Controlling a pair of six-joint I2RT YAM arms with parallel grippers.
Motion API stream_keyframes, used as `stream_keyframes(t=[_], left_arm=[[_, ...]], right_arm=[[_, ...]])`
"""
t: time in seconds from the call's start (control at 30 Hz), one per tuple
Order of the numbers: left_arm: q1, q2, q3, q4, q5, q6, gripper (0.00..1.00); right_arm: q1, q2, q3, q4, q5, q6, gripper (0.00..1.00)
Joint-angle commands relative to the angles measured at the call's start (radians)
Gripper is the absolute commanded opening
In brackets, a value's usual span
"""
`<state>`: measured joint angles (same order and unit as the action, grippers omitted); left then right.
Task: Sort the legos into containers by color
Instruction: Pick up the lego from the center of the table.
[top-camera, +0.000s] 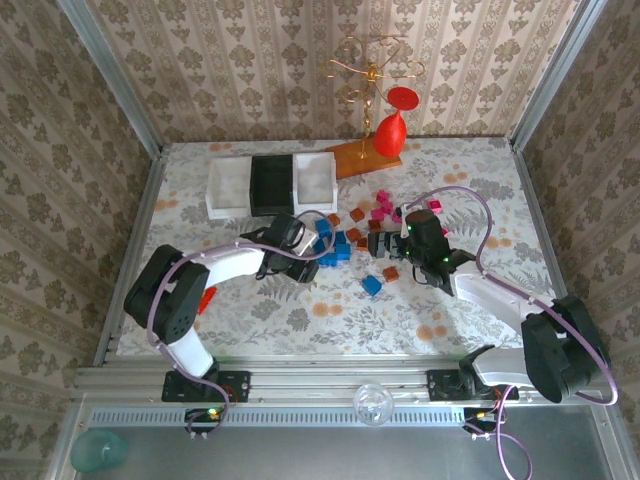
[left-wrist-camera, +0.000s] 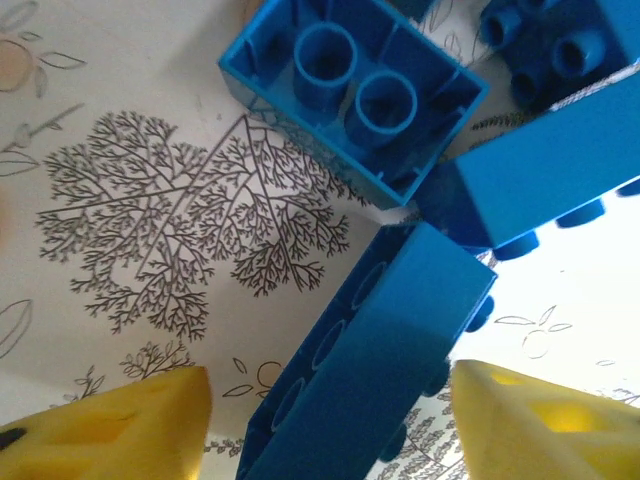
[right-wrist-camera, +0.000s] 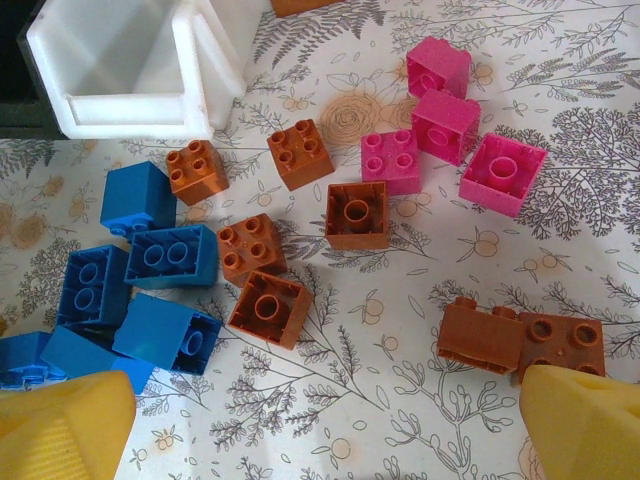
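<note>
The legos lie mid-table: a blue cluster (top-camera: 330, 245), brown-orange ones (top-camera: 355, 218) and pink ones (top-camera: 383, 206). At the back stand the containers: a white bin (top-camera: 228, 187), a black bin (top-camera: 272, 183) and a second white bin (top-camera: 315, 177). My left gripper (top-camera: 303, 252) is down at the blue cluster. In the left wrist view a long blue lego (left-wrist-camera: 385, 340) lies tilted between its yellow fingers (left-wrist-camera: 110, 430), with a gap on the left side. My right gripper (right-wrist-camera: 325, 400) hangs open over bare cloth, a brown-orange lego (right-wrist-camera: 480, 340) by its right finger.
A red goblet (top-camera: 390, 135) hangs upside down from a gold wire stand with a wooden base to the right of the bins. One blue lego (top-camera: 372, 285) lies alone nearer the front. A small red object (top-camera: 207, 297) sits beside the left arm. Papered walls close in three sides.
</note>
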<state>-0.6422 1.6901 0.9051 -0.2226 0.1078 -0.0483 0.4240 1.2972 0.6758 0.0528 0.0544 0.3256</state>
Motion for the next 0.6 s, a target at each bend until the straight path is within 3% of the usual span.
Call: stream_keyframes(t=[0.0, 0.1, 0.33, 0.57], left_arm=[[-0.008, 0.018, 0.03, -0.007, 0.003, 0.038, 0.58], [-0.015, 0.025, 0.019, 0.019, 0.015, 0.028, 0.52], [-0.025, 0.033, -0.002, 0.067, 0.032, 0.005, 0.41], [-0.025, -0.01, -0.061, 0.127, 0.017, -0.038, 0.29]], right_arm=[[0.007, 0.004, -0.002, 0.002, -0.007, 0.018, 1.0], [0.007, 0.014, -0.004, 0.015, -0.047, 0.015, 0.99], [0.033, 0.047, -0.022, 0.132, -0.297, -0.032, 0.95], [0.056, 0.071, -0.013, 0.136, -0.301, -0.042, 0.94]])
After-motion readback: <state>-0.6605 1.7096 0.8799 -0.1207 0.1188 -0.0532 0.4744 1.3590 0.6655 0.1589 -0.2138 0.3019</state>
